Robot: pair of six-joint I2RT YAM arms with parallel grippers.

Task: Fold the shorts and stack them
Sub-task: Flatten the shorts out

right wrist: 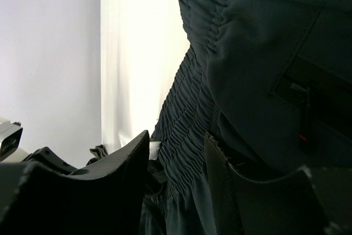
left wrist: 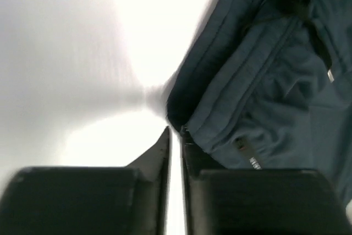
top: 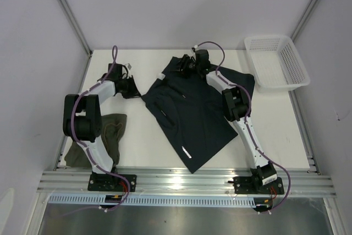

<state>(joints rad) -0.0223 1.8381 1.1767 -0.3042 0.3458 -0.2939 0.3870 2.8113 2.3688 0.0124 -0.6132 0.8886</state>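
The dark navy shorts [top: 192,114] lie spread across the middle of the table. My right gripper [top: 187,65] is at their far edge, and in the right wrist view its jaws [right wrist: 177,133] are partly open around the gathered elastic waistband [right wrist: 187,108]. My left gripper [top: 133,87] sits at the shorts' left corner. Its fingers [left wrist: 175,130] are shut to a thin slit with nothing between them, and the navy cloth [left wrist: 264,81] lies just beyond the right fingertip. The olive-green shorts [top: 114,130] lie crumpled at the near left, partly hidden by the left arm.
A white mesh basket [top: 297,67] stands at the far right corner of the table. Metal rails run along the near edge by the arm bases. Grey walls close in the left, right and back.
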